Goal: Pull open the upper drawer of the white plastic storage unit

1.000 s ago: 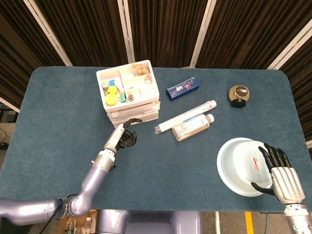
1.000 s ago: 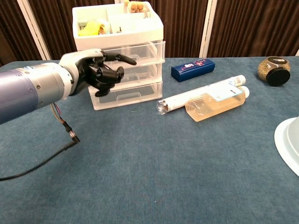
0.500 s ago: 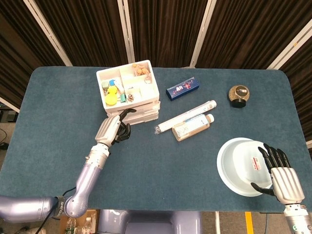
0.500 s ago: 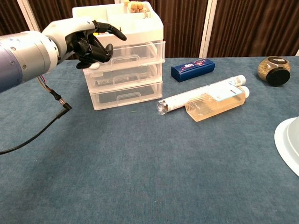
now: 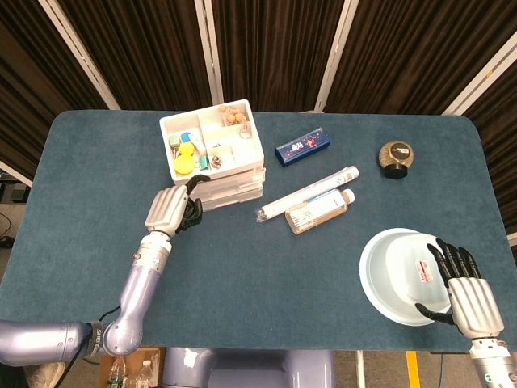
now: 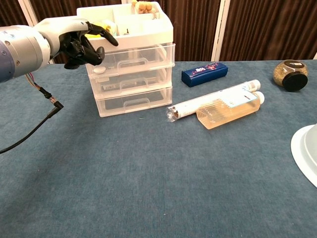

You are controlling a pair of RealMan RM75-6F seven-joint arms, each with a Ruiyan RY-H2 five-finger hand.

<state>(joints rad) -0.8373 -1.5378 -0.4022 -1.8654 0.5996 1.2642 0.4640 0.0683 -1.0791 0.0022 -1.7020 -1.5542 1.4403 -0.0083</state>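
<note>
While the upper drawer (image 6: 141, 55) of the white storage unit (image 6: 130, 74) is seen closed, flush with the two drawers below it, the left hand (image 6: 79, 42) is raised at the unit's front left corner, level with that drawer. Its fingers (image 6: 101, 35) are curled inward with one extended toward the top tray; nothing is held, and contact with the unit cannot be confirmed. The unit is located at the rear left of the blue counter (image 5: 97, 210). The right hand (image 5: 468, 295) is positioned at the near right, fingers spread and empty, beside the white bowl (image 5: 396, 271). A tube (image 6: 213, 101) and a bottle (image 6: 229, 111) are laid beside the unit.
</note>
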